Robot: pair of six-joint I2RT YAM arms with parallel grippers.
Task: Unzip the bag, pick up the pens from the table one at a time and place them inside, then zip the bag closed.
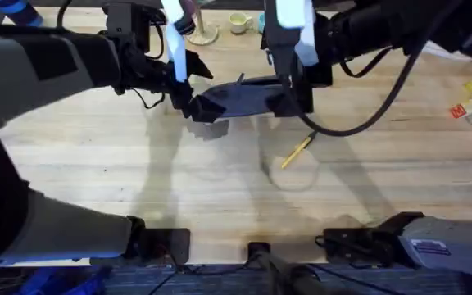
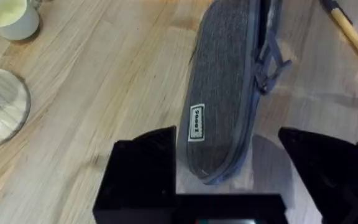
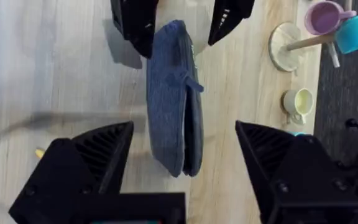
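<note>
Left pincer (image 2: 229,171) wide apart around one rounded end of the blue-grey pencil pouch (image 1: 244,97), not squeezing it. Pouch flat on the light wooden surface (image 1: 97,156), stretched between the two pincers, zipper pull (image 2: 269,68) sticking out at its side. Right pincer (image 3: 185,165) spread wide too, over the other end of the pouch. Yellow pen (image 1: 297,152) with a dark tip alone on the wood, near the pouch, on the side toward the arm bases
</note>
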